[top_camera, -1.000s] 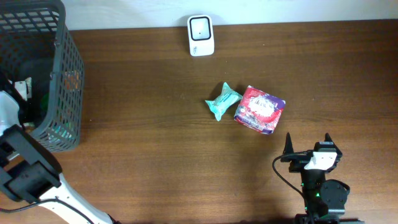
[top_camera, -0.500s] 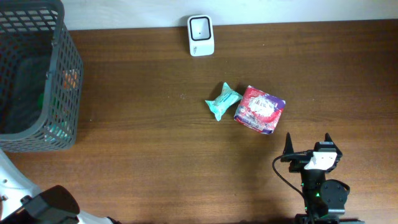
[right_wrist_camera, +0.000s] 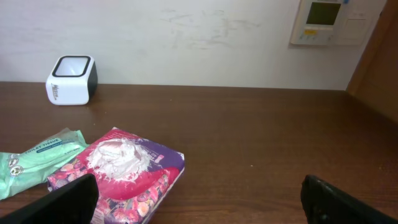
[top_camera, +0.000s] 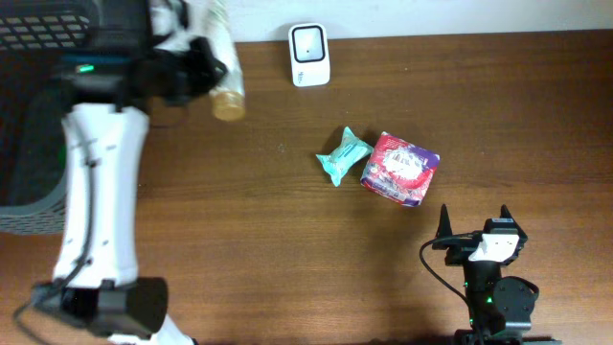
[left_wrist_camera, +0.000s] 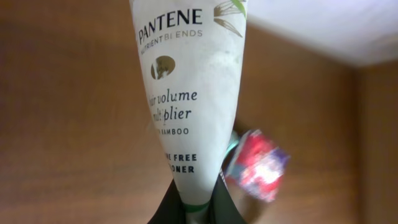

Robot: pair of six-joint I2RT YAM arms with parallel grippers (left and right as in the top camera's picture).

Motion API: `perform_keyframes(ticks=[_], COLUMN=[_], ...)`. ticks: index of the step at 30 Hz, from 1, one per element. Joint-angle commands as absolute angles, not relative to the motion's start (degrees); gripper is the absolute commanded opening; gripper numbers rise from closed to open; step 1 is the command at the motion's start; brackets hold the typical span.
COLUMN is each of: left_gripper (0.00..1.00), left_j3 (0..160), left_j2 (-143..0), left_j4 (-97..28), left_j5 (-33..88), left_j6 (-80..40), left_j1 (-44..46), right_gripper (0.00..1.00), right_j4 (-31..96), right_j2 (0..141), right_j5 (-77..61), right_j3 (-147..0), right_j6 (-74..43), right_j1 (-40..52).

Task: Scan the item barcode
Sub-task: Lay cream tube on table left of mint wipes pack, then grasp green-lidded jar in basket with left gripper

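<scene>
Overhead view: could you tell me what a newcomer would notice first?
The white Pantene squeeze tube clamped in the left gripper, at the far left. Mid-table, a red packet lies beside a teal tissue pack; a white box scanner stands at the far edge.

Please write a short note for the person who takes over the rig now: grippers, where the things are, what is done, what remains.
Left gripper: shut on the end of the Pantene tube, held up at the back left, near the basket.
Right gripper: open, empty, front right.
Scanner: at the back edge, apart from the tube.
Green tissue pack and red pack: side by side in the middle.
Done: tube gripped.
Left: show its barcode to the scanner; no barcode is visible yet.
</scene>
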State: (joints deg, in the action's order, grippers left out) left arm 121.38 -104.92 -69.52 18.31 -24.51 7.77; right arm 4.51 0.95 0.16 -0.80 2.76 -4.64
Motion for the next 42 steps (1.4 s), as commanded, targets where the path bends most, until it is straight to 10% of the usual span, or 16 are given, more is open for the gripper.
perform_keyframes(ticks=[1, 12, 16, 19, 21, 25, 42], left_gripper=[0.00, 0.00, 0.47, 0.49, 0.79, 0.96, 0.99], left_j3=[121.75, 121.75, 122.41, 127.74, 136.88, 161.73, 174.84], left_j2=[-112.01, -133.51, -134.23, -134.23, -134.23, -134.23, -124.70], left_j4=[-73.19, -70.89, -70.74, -74.11, -79.75, -91.26, -96.71], left_j5=[4.93, 0.99, -1.76, -1.72, -1.72, -1.76, 1.41], left_j6=[-24.43, -24.40, -24.05, -23.51, -23.51, -22.09, -22.09], left_j1=[17.61, 32.93, 32.51, 31.86, 31.00, 27.42, -25.04], right_gripper=[0.98, 0.99, 0.99, 0.98, 0.98, 0.99, 0.99], right_j4=[4.71, 4.71, 4.71, 4.71, 4.71, 4.71, 4.71], right_j2=[0.69, 0.69, 0.69, 0.69, 0.69, 0.69, 0.69], right_j5=[0.67, 0.67, 0.67, 0.67, 0.67, 0.67, 0.67], right_j3=[-0.32, -0.32, -0.32, -0.32, -0.32, -0.32, -0.32], right_j6=[2.31, 2.31, 2.31, 2.31, 2.31, 2.31, 2.31], right_j1=[-4.91, -4.91, -4.91, -4.91, -4.91, -4.91, -4.91])
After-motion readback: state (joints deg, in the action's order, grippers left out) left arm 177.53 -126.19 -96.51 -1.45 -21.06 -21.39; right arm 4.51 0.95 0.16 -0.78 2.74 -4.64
